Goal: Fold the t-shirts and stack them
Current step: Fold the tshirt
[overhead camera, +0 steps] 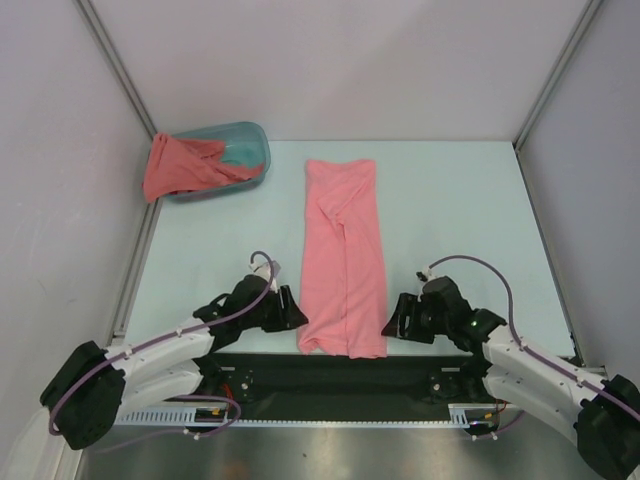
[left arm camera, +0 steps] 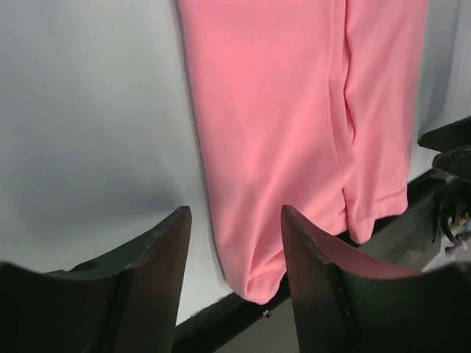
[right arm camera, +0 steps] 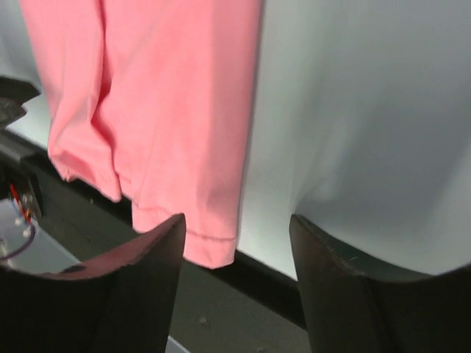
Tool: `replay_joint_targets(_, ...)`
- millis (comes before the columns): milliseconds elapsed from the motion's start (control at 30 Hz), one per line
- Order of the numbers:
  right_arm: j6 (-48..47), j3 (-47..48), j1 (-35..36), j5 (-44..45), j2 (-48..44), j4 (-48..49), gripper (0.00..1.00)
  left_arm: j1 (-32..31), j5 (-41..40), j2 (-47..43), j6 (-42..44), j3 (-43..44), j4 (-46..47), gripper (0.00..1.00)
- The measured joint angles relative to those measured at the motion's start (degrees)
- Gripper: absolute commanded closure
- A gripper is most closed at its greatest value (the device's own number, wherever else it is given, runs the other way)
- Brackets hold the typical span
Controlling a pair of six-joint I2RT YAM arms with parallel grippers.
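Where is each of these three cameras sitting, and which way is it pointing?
Top external: above and behind the arm bases, facing down at the table; both arms show, left gripper and right gripper flanking the pink t-shirt.
Left wrist: on the left arm, looking past its own fingers at the shirt's near left corner.
Right wrist: on the right arm, past its own fingers at the near right corner.
Shared: all show that shirt's near hem.

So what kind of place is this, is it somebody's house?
Probably not a house; it looks like a robot test booth. Bare white walls box in a pale table, a left arm and a right arm are mounted at its near edge, and a salmon-pink t-shirt lies between them.
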Motion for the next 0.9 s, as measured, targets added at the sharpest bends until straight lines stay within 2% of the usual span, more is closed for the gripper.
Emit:
replay_joint_targets(133,-1.6,3.4,-6.2,2.9,5.9,2.5,0.27,0.0,-7.1,-0.2,1.0,4.1,-4.6,0.31)
replay_joint_targets(300,-6.1,14.0,-16.0,2.6,23.5,9.9,0.28,3.7,-12.9,8.5,5.1,17.3,-4.8,0.34)
replay_joint_targets(467,-9.6,31.3,-23.5,-2.4,46.1,17.9,0.35,13.7,-11.5,26.8,9.0,30.9,-0.4,0.37)
replay_joint_targets(600,-10.6,44.5,-26.2,-6.5,60.3,22.3,0.38,18.2,-10.1,43.7,12.5,45.0,0.4,0.37)
replay_joint_targets(767,-10.9,59.7,-28.0,-10.8,73.5,22.4,0.42,20.9,-6.8,61.2,13.6,62.9,2.8,0.39)
replay_joint_targets(900,-10.9,69.1,-29.7,-12.9,80.6,22.4,0.46,22.1,-6.6,70.2,13.5,73.7,2.8,0.38)
